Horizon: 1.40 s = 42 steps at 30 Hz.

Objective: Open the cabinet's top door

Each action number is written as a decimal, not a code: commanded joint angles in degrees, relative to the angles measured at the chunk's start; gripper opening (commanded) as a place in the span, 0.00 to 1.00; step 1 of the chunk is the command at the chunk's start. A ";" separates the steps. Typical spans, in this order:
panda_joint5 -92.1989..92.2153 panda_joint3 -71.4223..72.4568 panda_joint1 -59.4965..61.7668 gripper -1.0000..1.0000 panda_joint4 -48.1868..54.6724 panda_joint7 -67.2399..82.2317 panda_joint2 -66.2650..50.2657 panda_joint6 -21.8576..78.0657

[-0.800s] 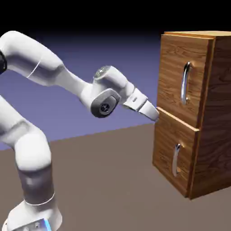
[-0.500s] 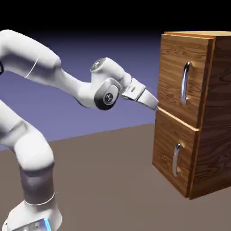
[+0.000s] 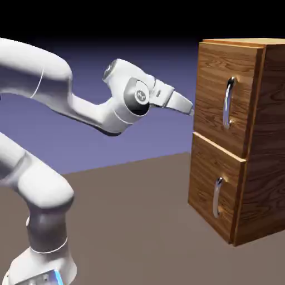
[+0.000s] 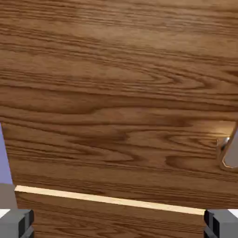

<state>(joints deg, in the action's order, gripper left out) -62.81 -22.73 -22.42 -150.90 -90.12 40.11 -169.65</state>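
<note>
The cabinet (image 3: 261,145) is a tall brown wood-grain box at the exterior view's right. Its top door (image 3: 214,94) is shut and carries a long curved silver handle (image 3: 228,103). My gripper (image 3: 191,109) hangs just off the door's near edge, level with its lower half and well short of the handle. It is open, with nothing between its fingers. In the hand view the top door (image 4: 116,93) fills the frame, a bit of the handle (image 4: 228,151) shows at the right edge, and the two fingertips (image 4: 16,223) stand far apart at the bottom corners.
Below the top door is the lower door (image 3: 214,186) with a shorter silver handle (image 3: 216,197). A pale seam (image 4: 107,199) between the two doors crosses the hand view. The brown table (image 3: 133,222) stretches in front of the cabinet.
The hand has risen from the seam between the two doors to the top door's lower half and has levelled out. The jaws have stayed wide apart.
</note>
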 commanded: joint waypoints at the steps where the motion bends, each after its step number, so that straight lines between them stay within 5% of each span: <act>1: -2.50 -0.90 -0.86 0.50 0.40 -1.89 0.30 0.17; 42: -98.70 -37.01 -36.12 0.50 17.36 -74.90 10.89 7.05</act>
<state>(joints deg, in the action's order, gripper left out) -161.51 -59.73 -58.54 -133.53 -165.02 51.00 -162.60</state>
